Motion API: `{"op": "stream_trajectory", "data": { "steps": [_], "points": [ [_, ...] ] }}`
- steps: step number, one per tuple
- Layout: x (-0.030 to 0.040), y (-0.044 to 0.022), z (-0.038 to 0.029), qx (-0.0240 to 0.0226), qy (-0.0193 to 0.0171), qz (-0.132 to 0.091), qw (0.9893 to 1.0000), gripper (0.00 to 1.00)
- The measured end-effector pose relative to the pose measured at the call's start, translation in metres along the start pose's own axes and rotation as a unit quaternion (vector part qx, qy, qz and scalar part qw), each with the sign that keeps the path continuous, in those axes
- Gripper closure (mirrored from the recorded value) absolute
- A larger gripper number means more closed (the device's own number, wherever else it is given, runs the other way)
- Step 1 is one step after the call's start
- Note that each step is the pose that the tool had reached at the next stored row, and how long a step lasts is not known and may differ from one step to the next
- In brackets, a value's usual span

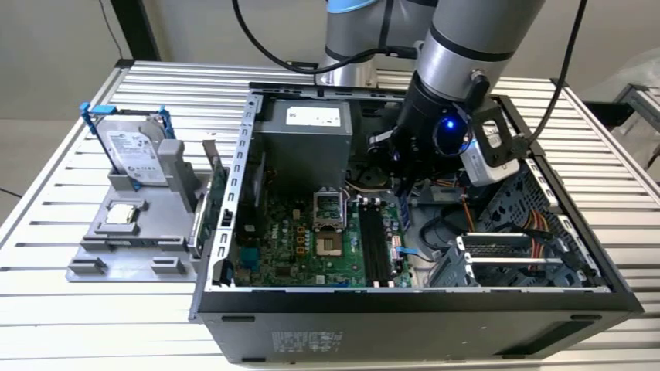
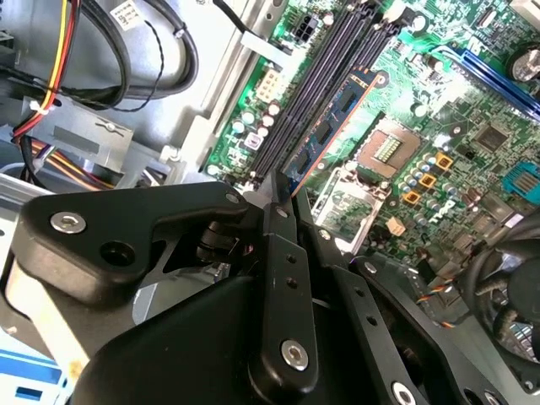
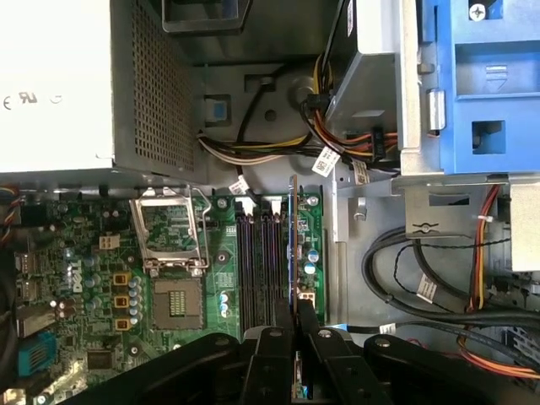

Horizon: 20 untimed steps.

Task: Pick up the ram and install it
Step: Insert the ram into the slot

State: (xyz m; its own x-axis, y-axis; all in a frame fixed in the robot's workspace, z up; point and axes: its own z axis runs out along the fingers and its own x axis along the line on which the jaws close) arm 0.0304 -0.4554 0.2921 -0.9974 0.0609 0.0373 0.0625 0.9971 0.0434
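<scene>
My gripper (image 1: 406, 184) reaches down into the open computer case (image 1: 247, 154), above the motherboard (image 1: 299, 247). It is shut on the ram (image 2: 333, 126), a thin blue stick with dark chips that sticks out from between the fingertips. In the first wrist view the ram (image 3: 293, 245) is seen edge-on, hanging just beside the row of black memory slots (image 3: 260, 261) and running parallel to them. In the second wrist view the slots (image 2: 325, 72) lie alongside the ram. I cannot tell whether the ram touches a slot.
A grey power supply (image 1: 304, 143) fills the case's far end. Cable bundles (image 3: 422, 287) and a drive cage (image 1: 515, 251) crowd the exterior view's right. The open processor socket (image 1: 328, 209) lies beside the slots. Outside the case, a grey stand (image 1: 124, 232) holds a blue-framed hard drive (image 1: 134, 151).
</scene>
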Motion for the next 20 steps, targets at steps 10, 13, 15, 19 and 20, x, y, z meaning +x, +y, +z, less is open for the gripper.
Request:
{"op": "stream_trajectory", "data": {
  "steps": [10,13,15,19,20],
  "points": [
    [-0.0004,-0.0002,0.0035,0.0,-0.0001,0.003,1.0,1.0],
    [-0.0005,-0.0002,0.0037,0.0,-0.0001,0.003,1.0,1.0],
    [-0.0005,-0.0002,0.0041,-0.0001,-0.0001,0.003,1.0,1.0],
    [-0.0005,-0.0002,0.0054,0.0,-0.0001,0.003,1.0,1.0],
    [-0.0005,-0.0003,0.0058,0.0,-0.0001,0.003,1.0,1.0]
  ]
}}
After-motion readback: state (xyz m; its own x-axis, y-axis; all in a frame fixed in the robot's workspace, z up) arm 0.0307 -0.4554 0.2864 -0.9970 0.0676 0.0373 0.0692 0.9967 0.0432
